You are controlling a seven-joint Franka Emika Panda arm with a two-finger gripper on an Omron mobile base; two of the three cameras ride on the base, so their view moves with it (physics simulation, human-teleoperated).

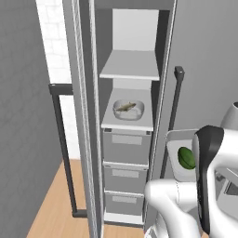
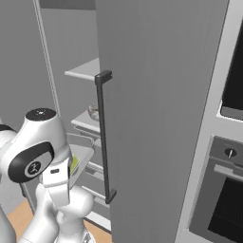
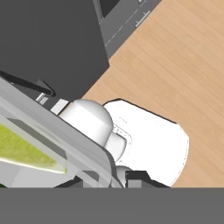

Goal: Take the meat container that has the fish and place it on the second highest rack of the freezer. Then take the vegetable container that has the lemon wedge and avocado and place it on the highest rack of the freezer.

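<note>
One fish (image 1: 125, 107) tray on the freezer's (image 1: 93, 116) second shelf; three unlabelled drawers (image 1: 126, 146) below; gripper (image 3: 119, 177) clamped on the avocado (image 1: 187, 158) container (image 3: 52, 144).

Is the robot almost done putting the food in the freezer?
About halfway. The fish container already sits on the lower of the two shelves in the freezer. The end effector is shut on the rim of the clear container with the avocado, held up by the open freezer. It must go on the highest rack.
</note>
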